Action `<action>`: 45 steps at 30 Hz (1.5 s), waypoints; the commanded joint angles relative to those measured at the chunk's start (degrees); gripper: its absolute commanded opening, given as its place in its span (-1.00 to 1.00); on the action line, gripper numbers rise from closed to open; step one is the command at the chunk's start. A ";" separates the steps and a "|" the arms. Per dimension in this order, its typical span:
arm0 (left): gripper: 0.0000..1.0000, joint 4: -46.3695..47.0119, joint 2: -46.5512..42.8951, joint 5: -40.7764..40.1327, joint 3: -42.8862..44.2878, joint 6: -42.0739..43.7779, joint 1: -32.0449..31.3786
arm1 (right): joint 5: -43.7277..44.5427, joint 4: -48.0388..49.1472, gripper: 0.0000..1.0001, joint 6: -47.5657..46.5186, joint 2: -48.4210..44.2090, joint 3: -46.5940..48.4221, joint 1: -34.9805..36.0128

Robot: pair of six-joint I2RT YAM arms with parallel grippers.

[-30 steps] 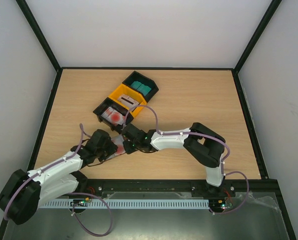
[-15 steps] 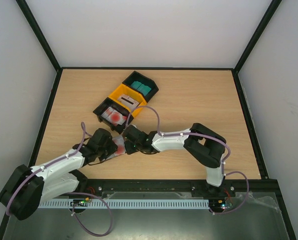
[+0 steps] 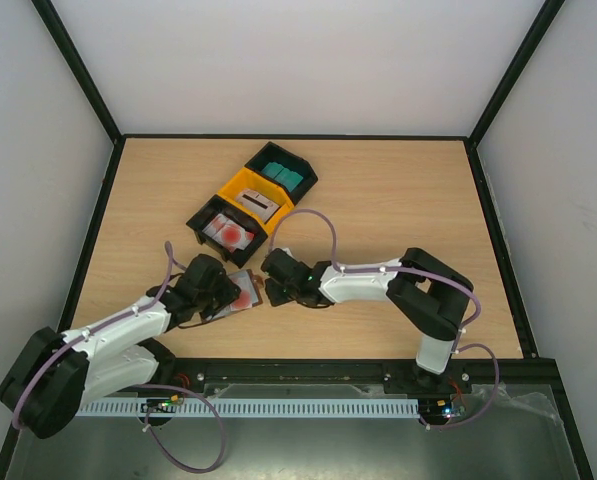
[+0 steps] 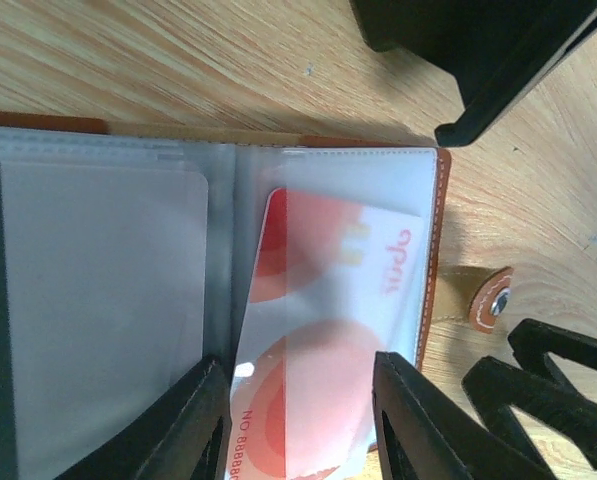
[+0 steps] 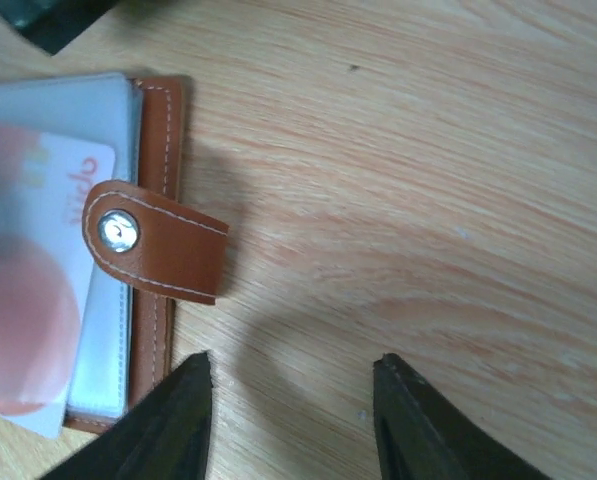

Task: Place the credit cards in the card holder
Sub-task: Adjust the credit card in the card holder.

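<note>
The left claw (image 4: 298, 362) stands partly open right over the open card holder (image 4: 441, 250). A white credit card (image 4: 318, 300) with red markings lies in the gap between its fingers, and whether the fingers touch it cannot be told. The card sits at a slant, its far part tucked under a clear sleeve on the holder's right-hand page and its near edge still outside. The left-hand page carries another clear sleeve, holding a grey card with a dark stripe.

The right claw (image 5: 293, 358) is partly open over bare tabletop (image 5: 458, 200) and holds nothing. The holder lies just to its left, apart from both fingers. From this side the holder shows brown leather with pale stitching, and its strap (image 5: 158, 240), with a metal snap, is folded across the edge of the sleeves.

In the top view the holder (image 3: 242, 292) lies flat near the front of the tabletop, between the two claws.
</note>
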 commanded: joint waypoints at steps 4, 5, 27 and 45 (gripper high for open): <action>-0.11 -6.51 -2.63 -2.33 2.79 0.52 -0.03 | -0.17 -2.01 0.05 -9.87 0.39 4.67 0.45; -0.11 -7.00 -2.70 -2.65 3.04 0.48 -0.01 | 0.13 -2.49 0.07 -10.57 1.30 5.61 0.68; -0.01 -4.04 0.75 1.54 7.58 4.88 -0.58 | 25.04 -5.21 -0.96 5.14 0.16 2.52 2.14; 0.27 17.57 24.66 7.29 18.76 5.21 -11.46 | 26.85 -11.48 -0.78 20.08 -24.25 -23.69 -7.60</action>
